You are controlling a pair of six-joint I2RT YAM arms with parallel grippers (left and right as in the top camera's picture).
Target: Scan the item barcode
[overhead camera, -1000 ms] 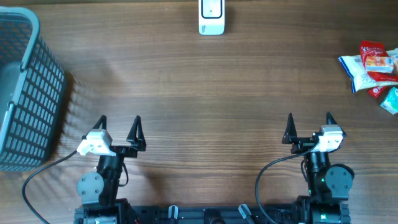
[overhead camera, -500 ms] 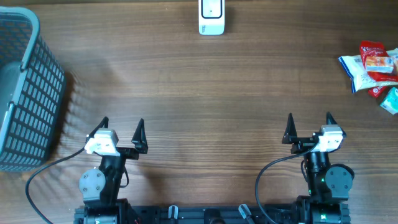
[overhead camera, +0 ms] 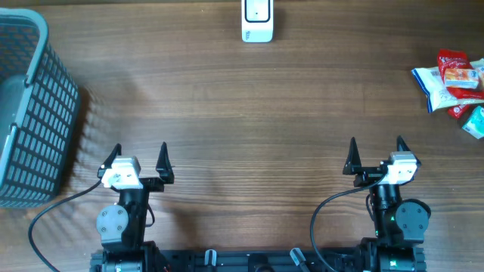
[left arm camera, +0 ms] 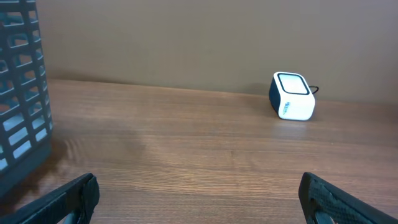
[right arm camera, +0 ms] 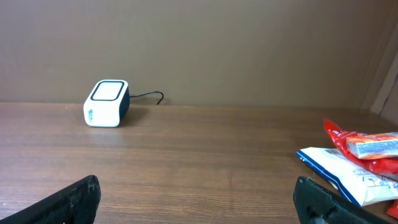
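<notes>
Two arms are seen at the near edge of the wooden worktop (overhead camera: 249,113). The left jaws are spread wide, nothing between them, held over bare wood near the front left. The right jaws are spread wide too, nothing gripped, at the front right. The two are well apart from each other.

A white barcode scanner (overhead camera: 257,20) is placed at the far edge, near the middle, upright, with its window tilted up. In the right wrist view its dark cable (right arm camera: 146,96) is seen running off behind it.

The items are found as a small pile of snack packets (overhead camera: 454,83) at the far right edge, partly cut off by the frame. A white-and-blue packet is overlapped by a red one; a teal one is seen at the edge just beside them. No barcode can be made out. The pile is well apart from both arms and from the scanner.

A grey slatted basket (overhead camera: 30,106) is seen at the left edge, beside the left arm; its contents cannot be told.

In the left wrist view the dark fingertips (left arm camera: 68,199) are seen low in the corners, with the scanner far ahead to the right.
</notes>
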